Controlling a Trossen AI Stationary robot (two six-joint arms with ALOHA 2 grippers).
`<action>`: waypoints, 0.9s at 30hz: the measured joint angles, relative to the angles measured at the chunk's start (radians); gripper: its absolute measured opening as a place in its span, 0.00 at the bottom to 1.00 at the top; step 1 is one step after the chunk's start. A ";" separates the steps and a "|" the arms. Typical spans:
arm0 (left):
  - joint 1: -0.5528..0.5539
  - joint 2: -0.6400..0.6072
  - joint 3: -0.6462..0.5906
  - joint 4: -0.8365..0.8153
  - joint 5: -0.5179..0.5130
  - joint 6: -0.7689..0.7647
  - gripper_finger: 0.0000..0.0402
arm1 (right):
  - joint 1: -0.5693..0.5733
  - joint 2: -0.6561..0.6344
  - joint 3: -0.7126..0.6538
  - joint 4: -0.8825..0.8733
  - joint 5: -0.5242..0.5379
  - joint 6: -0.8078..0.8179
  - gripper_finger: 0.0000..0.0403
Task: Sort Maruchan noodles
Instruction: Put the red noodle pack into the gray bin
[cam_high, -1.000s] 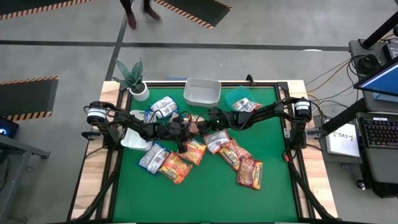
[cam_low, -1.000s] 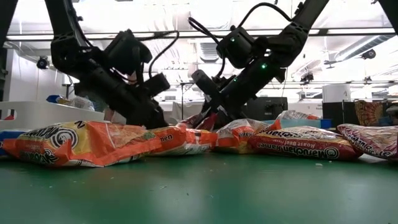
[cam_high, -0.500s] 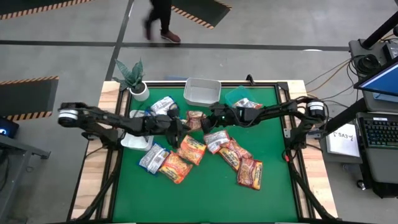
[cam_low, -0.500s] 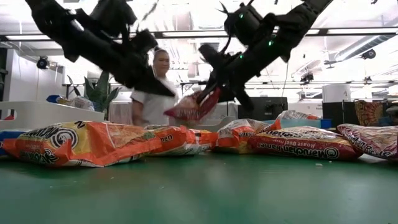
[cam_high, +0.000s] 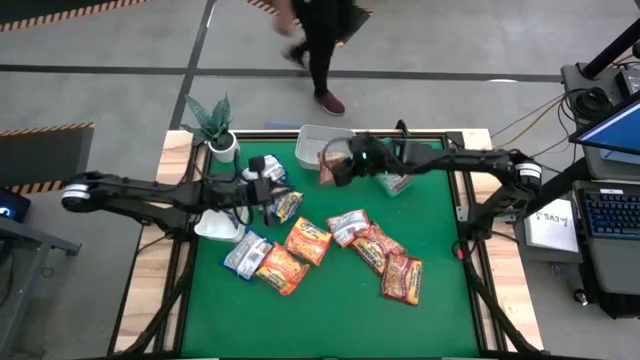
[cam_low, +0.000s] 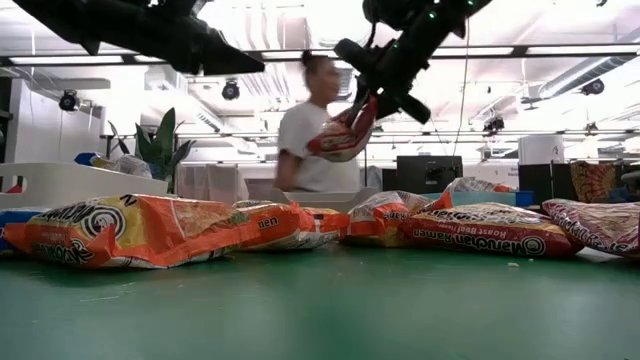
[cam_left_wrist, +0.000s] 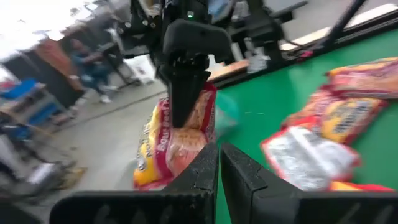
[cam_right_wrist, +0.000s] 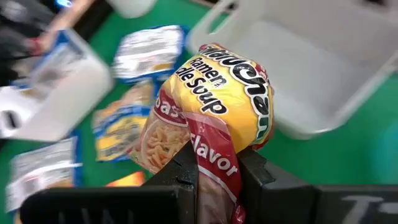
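My right gripper (cam_high: 338, 170) is shut on a dark red and yellow Maruchan noodles packet (cam_right_wrist: 214, 93). It holds the packet in the air by the near rim of the white tub (cam_high: 325, 146) at the table's far middle. My left gripper (cam_high: 270, 190) hangs shut and empty above the table's left half, its fingers (cam_left_wrist: 208, 163) together. Several more packets lie flat on the green mat: orange ones (cam_high: 308, 240), blue-and-white ones (cam_high: 246, 254) and dark red ones (cam_high: 402, 279). My right gripper pinches the packet's red end (cam_right_wrist: 214, 165) between its two fingers, and the wrapper is bunched there. The fingers slant down from the table's right. The packet (cam_low: 345, 135) hangs tilted below them, clear of the table.
A teal tub (cam_high: 378, 156) holding a packet stands right of the white tub. Another white tub (cam_high: 212, 226) sits at the left edge and a potted plant (cam_high: 213, 125) at the far left corner. A person (cam_low: 310, 130) walks past beyond the far edge.
My right gripper has risen from the pile with the dark red packet, lifting it clear, and carried it toward the far edge, up to the white tub. My left gripper has gone up and back toward the table's left, still shut and empty.
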 joint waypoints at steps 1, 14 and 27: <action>0.001 -0.010 0.000 -0.003 -0.025 0.014 0.00 | -0.021 0.011 0.037 -0.052 0.000 -0.010 0.12; 0.002 -0.033 0.000 -0.028 -0.119 0.034 0.00 | -0.239 0.289 0.498 -0.537 -0.011 -0.116 0.12; 0.002 -0.030 0.000 -0.040 -0.120 0.043 0.00 | -0.249 0.544 0.790 -0.713 -0.004 -0.165 0.12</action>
